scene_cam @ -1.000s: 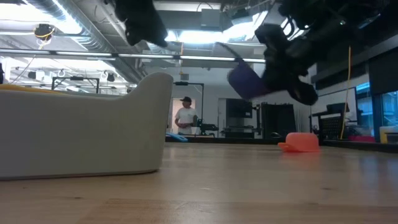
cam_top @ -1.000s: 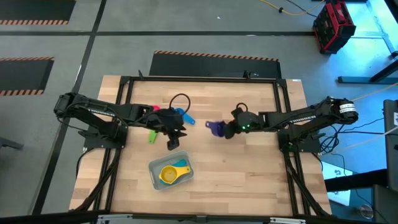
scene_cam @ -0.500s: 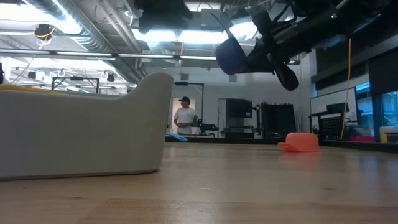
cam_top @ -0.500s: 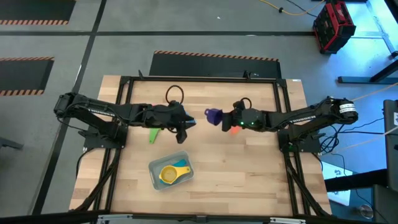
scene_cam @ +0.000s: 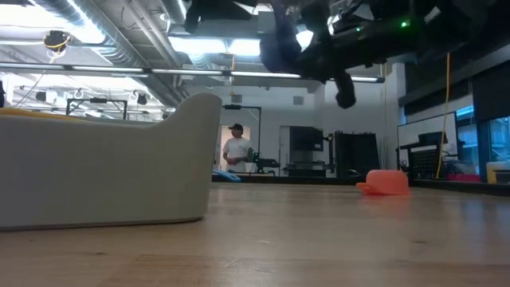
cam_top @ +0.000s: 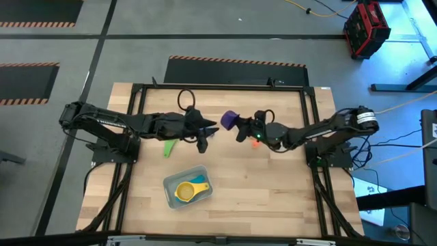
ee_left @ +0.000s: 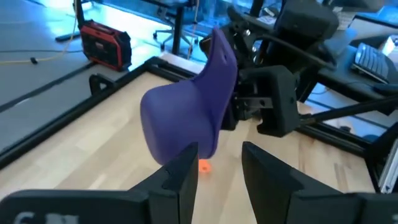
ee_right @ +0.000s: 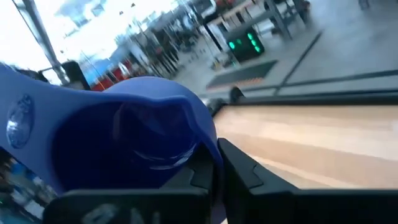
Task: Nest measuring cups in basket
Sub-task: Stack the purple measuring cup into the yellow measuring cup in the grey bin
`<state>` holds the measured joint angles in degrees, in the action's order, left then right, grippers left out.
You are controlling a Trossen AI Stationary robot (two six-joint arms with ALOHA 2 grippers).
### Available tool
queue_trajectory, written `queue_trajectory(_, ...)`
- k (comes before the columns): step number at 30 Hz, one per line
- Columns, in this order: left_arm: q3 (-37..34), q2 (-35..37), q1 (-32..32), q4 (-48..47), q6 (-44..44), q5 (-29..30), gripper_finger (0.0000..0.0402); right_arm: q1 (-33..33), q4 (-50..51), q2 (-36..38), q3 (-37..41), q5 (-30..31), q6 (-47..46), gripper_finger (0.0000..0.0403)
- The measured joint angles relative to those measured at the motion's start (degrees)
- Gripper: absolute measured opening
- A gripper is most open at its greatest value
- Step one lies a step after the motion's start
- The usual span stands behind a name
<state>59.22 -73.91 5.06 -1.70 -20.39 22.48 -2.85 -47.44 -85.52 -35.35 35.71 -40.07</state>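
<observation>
The purple measuring cup (cam_top: 230, 120) was held up in the air above the middle of the worktop (cam_top: 273, 184), clamped by its handle in the closed fingers of the right gripper (cam_top: 240, 127). In the left wrist view the cup (ee_left: 186, 115) was seen tilted, its bowl turned toward the left arm and its handle running back into the right gripper (ee_left: 249, 102). The left gripper (cam_top: 205, 134) was held just to the left of the cup, its fingers (ee_left: 180, 177) spread apart with nothing between them and the cup's bowl just beyond their tips.

The basket (cam_top: 185, 188) stood on the near part of the worktop, left of centre, well apart from both grippers. In it a yellow cup (cam_top: 184, 192) was seen, with a teal cup (cam_top: 199, 182) beside it. A green cup (cam_top: 168, 147) lay on the worktop under the left arm. An orange cup (scene_cam: 384, 182) lay upside down on the far right of the worktop in the low view, and a small orange patch (ee_left: 203, 166) of it was visible beneath the purple cup in the left wrist view. In the room behind the worktop a person (scene_cam: 237, 149) was seen standing.
</observation>
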Motion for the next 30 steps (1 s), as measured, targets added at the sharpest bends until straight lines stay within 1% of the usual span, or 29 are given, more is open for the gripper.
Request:
queue_trajectory(3,0.0,0.0,0.0,0.9,0.1,2.2,0.0117,0.0,-5.6,-2.4,-0.5,0.0,0.8,0.0021)
queue_trajectory(5,0.0,0.0,0.0,1.9,1.1,3.4,0.0117,0.0,-6.6,-3.9,-1.5,0.1,1.8,0.0021)
queue_trajectory(10,0.0,0.0,0.0,5.3,4.4,4.3,0.0117,0.0,-7.0,-7.2,-5.7,0.4,4.8,0.0016)
queue_trajectory(16,0.0,0.0,0.0,7.0,4.5,4.9,0.0117,0.0,-6.6,-9.7,-9.8,0.3,8.8,0.0021)
queue_trajectory(22,0.0,0.0,0.0,7.5,4.6,5.1,0.0116,0.0,-6.7,-10.5,-11.9,0.2,11.0,0.0016)
queue_trajectory(26,0.0,0.0,0.0,7.5,4.6,5.4,0.0104,0.0,-6.7,-10.5,-12.2,0.3,11.4,0.0021)
queue_trajectory(30,0.0,0.0,0.0,7.5,5.2,5.5,0.0077,0.0,-6.7,-10.5,-12.2,0.4,11.9,0.0023)
